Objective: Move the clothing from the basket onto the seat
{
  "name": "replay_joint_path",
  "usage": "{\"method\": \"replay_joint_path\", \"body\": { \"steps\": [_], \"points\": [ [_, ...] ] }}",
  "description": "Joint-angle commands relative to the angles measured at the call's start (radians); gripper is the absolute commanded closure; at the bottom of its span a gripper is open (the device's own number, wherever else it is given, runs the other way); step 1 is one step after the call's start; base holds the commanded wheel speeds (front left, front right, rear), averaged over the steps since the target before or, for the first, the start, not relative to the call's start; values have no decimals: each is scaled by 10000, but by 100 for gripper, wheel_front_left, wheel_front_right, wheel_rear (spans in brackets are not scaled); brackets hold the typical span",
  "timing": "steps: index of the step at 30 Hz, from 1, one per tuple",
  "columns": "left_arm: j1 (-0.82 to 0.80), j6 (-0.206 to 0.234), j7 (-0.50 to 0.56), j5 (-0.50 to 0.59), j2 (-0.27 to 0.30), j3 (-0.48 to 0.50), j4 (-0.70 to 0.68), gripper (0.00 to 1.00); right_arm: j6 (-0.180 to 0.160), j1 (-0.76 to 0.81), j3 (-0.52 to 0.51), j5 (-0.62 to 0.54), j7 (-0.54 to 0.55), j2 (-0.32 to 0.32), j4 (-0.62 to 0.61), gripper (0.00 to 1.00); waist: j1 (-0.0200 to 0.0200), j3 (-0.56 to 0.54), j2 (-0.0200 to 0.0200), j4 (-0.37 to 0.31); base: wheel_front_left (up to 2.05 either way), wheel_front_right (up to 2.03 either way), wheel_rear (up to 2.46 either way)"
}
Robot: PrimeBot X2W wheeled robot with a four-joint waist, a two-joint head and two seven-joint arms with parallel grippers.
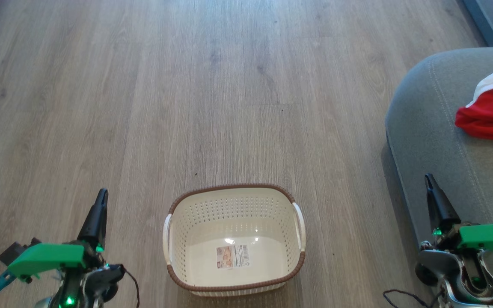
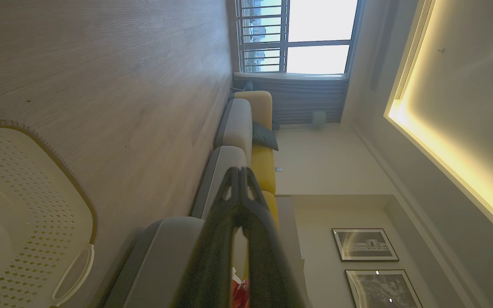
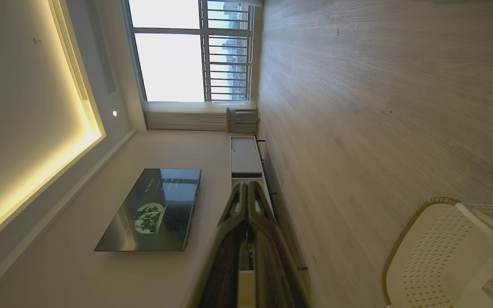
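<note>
**Standing empty on the floor, the basket; the clothing lies on the seat**

Looking across the room, the wood-plank floor (image 1: 186, 85) runs wide and bare out to the far side. The basket (image 1: 233, 211) sits on it near the robot, about midway between the two arms. Its cream perforated walls and brown rim are plain to see, and a label (image 1: 232, 256) is stuck to its bottom with no garment over it. The grey seat (image 1: 435, 137) bulges in from the right, its rounded corner just to the right of the basket, with a strip of bare floor between them. The clothing (image 1: 490, 115), red with a white panel, lies bunched on the seat's far right part, well apart from the basket.

Farther off, a tall window (image 2: 298, 36) lights the far end of the room. A sofa (image 2: 246, 128) in grey and yellow runs along the right-hand side, with a dark cushion (image 2: 265, 137) on it and framed pictures (image 2: 365, 244) on the wall behind. On the left-hand wall hangs a dark TV (image 3: 152, 209) above a low cabinet (image 3: 244, 156).

The left gripper (image 1: 101, 194) hangs over the floor to the left of the basket. Its two dark fingers are pressed together into one point, gripping nothing and touching nothing. The right gripper (image 1: 429, 177) is raised at the seat's near edge, right of the basket. Its fingers are likewise closed tight and empty, and I cannot tell whether they touch the cushion.
</note>
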Motion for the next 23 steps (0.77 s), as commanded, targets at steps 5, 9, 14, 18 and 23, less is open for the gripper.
{"method": "replay_joint_path", "body": {
  "steps": [5, 9, 14, 18, 23],
  "points": [
    [-287, -96, 74, -67, 83, 350, -341, 100, 0, -195, 155, -24, 96, 8, -389, 100, 0, 0, 0, 0, 0, 0, 0],
    [-287, -96, 74, -67, 83, 350, -341, 100, 0, -195, 152, -26, 98, 10, -389, 100, 0, 0, 0, 0, 0, 0, 0],
    [-287, -96, 74, -67, 83, 350, -341, 100, 0, -196, 150, -28, 100, 11, -389, 100, 0, 0, 0, 0, 0, 0, 0],
    [-287, -96, 74, -67, 83, 350, -341, 100, 0, -196, 148, -30, 101, 13, -388, 100, 0, 0, 0, 0, 0, 0, 0],
    [-287, -96, 74, -67, 83, 350, -341, 100, 0, -196, 145, -32, 103, 14, -388, 100, 0, 0, 0, 0, 0, 0, 0]
  ]
}}
